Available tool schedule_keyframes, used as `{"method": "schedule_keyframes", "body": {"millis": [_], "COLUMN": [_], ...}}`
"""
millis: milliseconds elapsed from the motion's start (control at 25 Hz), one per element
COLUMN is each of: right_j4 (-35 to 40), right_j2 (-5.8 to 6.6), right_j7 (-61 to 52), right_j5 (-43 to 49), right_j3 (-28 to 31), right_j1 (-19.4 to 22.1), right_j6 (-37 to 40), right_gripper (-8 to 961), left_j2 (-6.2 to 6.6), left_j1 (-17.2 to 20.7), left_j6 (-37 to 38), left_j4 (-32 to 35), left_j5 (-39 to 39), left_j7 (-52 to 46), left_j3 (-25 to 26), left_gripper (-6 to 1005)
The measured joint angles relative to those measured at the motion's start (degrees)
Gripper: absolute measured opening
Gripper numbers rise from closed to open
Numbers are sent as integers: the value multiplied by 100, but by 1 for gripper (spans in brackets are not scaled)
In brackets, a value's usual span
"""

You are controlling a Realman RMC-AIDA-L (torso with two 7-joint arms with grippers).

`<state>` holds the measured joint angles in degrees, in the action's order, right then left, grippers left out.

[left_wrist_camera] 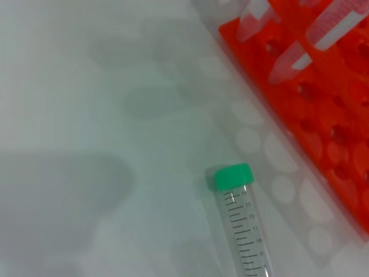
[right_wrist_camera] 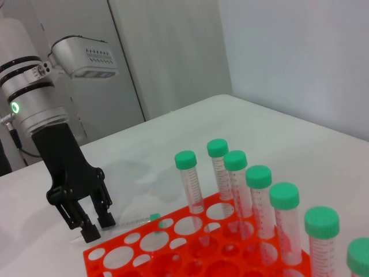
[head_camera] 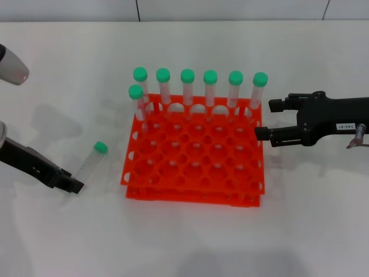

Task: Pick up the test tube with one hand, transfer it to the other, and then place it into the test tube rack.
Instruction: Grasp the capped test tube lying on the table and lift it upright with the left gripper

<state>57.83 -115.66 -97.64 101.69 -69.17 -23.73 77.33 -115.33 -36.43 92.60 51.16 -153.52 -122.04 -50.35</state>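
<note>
Nothing is done yet: the tube (head_camera: 92, 160) is lying on the table left of the rack (head_camera: 193, 167), the left gripper (right_wrist_camera: 91, 222) hovering open-fingered at its base, the right gripper (head_camera: 266, 120) waiting open and empty beside the rack.

This is a laboratory bench setting. A bright orange-red plastic rack (head_camera: 196, 164) with a grid of round holes sits on a plain white tabletop (head_camera: 300, 231). Slim clear graduated tubes with green screw caps (head_camera: 187, 89) stand along the rack's far row. Behind the rack rise bare pale wall panels (right_wrist_camera: 173, 52), and a silver-white robot arm with black bands (right_wrist_camera: 29, 86) stands beside it.
</note>
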Motion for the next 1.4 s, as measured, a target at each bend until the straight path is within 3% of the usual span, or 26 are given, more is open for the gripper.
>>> {"method": "schedule_keyframes", "body": {"millis": [480, 1400], "right_j4": [0, 6], "right_j2": [0, 6], "right_j7": [66, 70], "right_j5": [-71, -80], "right_j3": [0, 14], "right_j1": [0, 0], "right_j6": [-8, -67], "right_gripper": [812, 812], "left_j2": [-6, 2], "left_j1": [-43, -109], "left_j6": [-25, -72], "left_j4": [-37, -36], "left_j5": [-119, -140], "left_j7": [-27, 15], "left_j3": [-4, -7], "left_gripper": [348, 259]}}
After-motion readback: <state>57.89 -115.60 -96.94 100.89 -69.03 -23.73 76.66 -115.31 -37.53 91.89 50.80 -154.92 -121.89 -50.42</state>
